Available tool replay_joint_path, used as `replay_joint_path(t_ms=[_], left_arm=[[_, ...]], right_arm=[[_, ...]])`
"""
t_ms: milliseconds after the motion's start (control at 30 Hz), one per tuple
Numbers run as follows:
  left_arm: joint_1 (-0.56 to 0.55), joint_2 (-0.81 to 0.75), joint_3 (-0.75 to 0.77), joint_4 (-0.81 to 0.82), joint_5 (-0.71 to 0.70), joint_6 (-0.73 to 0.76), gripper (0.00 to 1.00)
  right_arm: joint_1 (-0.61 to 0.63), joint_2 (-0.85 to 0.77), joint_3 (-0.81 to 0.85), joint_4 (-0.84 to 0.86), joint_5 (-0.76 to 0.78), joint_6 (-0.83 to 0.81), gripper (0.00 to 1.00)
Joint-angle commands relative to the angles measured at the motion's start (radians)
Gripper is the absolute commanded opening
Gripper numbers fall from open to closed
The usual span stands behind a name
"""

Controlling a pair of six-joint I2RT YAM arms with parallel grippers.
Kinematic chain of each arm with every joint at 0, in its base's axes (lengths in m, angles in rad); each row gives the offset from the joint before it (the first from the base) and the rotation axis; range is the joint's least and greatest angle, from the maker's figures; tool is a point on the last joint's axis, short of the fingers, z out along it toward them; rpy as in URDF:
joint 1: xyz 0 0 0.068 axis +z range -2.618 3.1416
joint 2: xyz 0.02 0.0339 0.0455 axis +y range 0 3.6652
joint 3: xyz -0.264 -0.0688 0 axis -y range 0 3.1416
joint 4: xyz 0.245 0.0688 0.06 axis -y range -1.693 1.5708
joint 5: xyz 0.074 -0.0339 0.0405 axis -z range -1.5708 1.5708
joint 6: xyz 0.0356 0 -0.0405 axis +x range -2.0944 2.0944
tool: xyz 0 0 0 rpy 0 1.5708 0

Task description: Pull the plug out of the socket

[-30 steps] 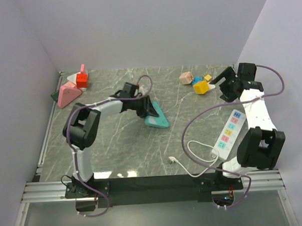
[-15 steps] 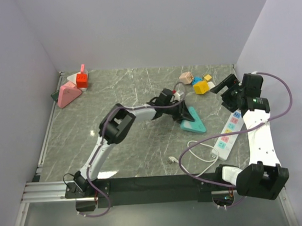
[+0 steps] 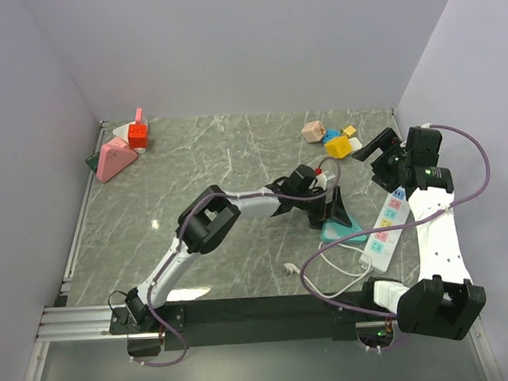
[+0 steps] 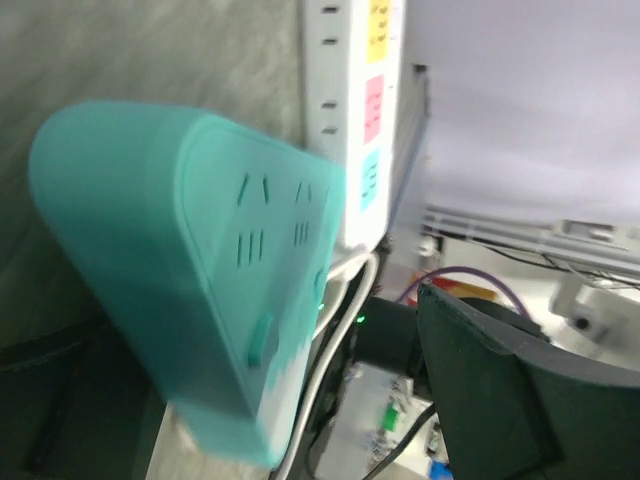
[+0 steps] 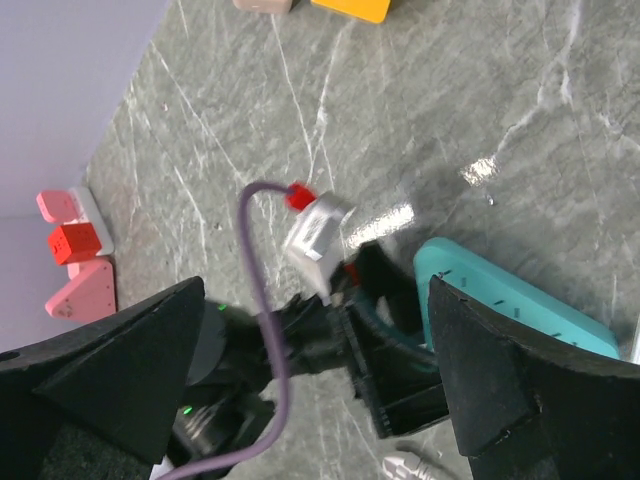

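The teal triangular socket [image 3: 344, 230] lies on the table against the white power strip [image 3: 389, 222]. My left gripper [image 3: 333, 211] stands over it, open. In the left wrist view the socket [image 4: 180, 250] sits near the left finger, and a wide gap separates it from the right finger [image 4: 490, 390]. Its slots show no plug. A white plug [image 3: 289, 270] on the strip's cord lies loose near the front edge. My right gripper [image 3: 377, 155] hovers open above the strip's far end, holding nothing. From the right wrist view I see the socket [image 5: 520, 310] and the left wrist below.
Pink [image 3: 115, 156] and red [image 3: 138, 133] socket blocks sit at the back left. Yellow [image 3: 339, 145] and beige [image 3: 313, 130] adapters lie at the back right. The strip's white cord [image 3: 333, 263] loops near the front. Walls close in on three sides.
My left arm has carried the teal socket from the table's middle to the right, up against the power strip, and its jaws have widened. The right arm shifted slightly, then held.
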Motion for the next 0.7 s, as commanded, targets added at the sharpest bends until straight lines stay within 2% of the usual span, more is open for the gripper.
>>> replay_joint_path(t_ms=[0, 133, 367, 433, 533, 633, 667], left_arm=[[0.025, -0.171, -0.099, -0.111, -0.088, 0.136, 1.00], [0.031, -0.298, -0.158, -0.227, -0.158, 0.276, 0.99], [0.066, -0.476, -0.313, -0.359, -0.312, 0.361, 0.99], [0.073, -0.502, -0.351, -0.381, -0.368, 0.398, 0.99], [0.074, -0.475, -0.304, -0.477, -0.407, 0.435, 0.99], [0.074, -0.475, -0.313, -0.484, -0.502, 0.392, 0.99], [0.079, -0.481, -0.323, -0.470, -0.514, 0.381, 0.84]], right_arm=[[-0.001, -0.011, 0.012, 0.015, -0.005, -0.022, 0.98], [-0.001, -0.002, 0.023, 0.015, 0.010, -0.026, 0.98], [-0.002, 0.032, 0.055, 0.015, 0.018, -0.026, 0.99], [-0.002, 0.038, 0.059, 0.017, 0.021, -0.029, 0.99], [-0.001, 0.049, 0.056, 0.023, 0.019, -0.029, 0.99], [-0.001, 0.054, 0.053, 0.023, 0.016, -0.028, 0.98], [-0.001, 0.045, 0.046, 0.029, 0.015, -0.026, 0.98]])
